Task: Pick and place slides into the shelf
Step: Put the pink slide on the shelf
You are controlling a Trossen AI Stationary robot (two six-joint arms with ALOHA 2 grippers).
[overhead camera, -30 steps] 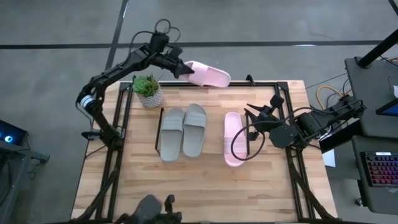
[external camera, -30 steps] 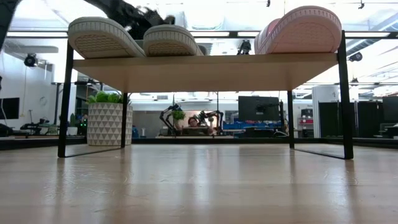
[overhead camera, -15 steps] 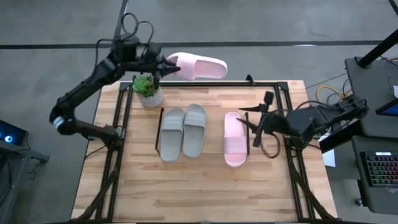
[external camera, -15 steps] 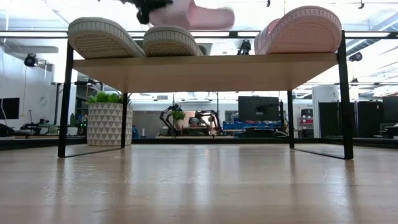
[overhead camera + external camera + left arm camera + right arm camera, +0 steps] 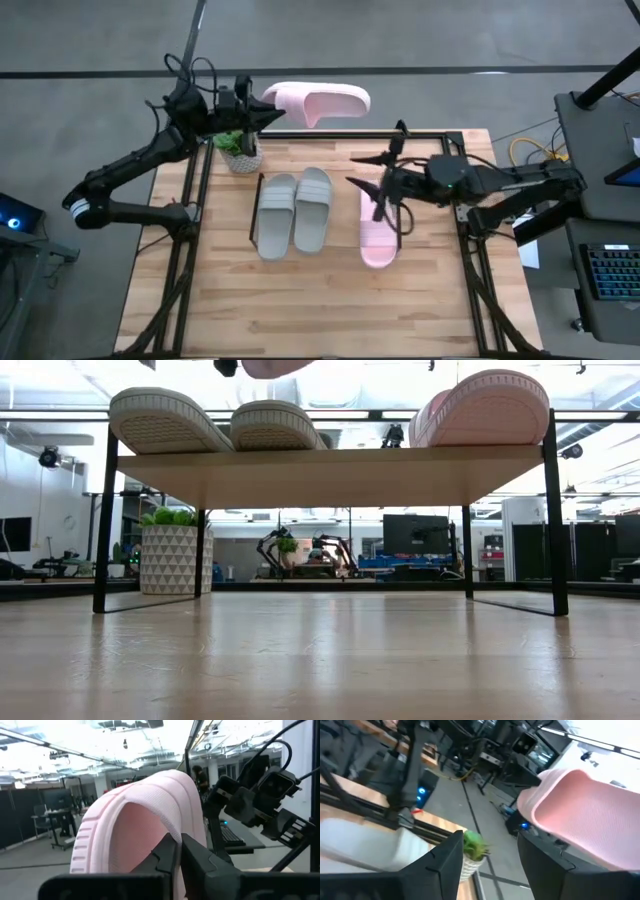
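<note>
Beyond the bench (image 5: pixel 300 300), left claw (image 5: pixel 262 112) clamps the last pink slide (image 5: pixel 318 101); next, hand it over to right claw (image 5: pixel 372 172), spread empty.

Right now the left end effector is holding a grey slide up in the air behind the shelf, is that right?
Not quite. The slide in the left end effector is pale pink, not grey, as the high view shows. The two grey slides already lie on the shelf.
</note>
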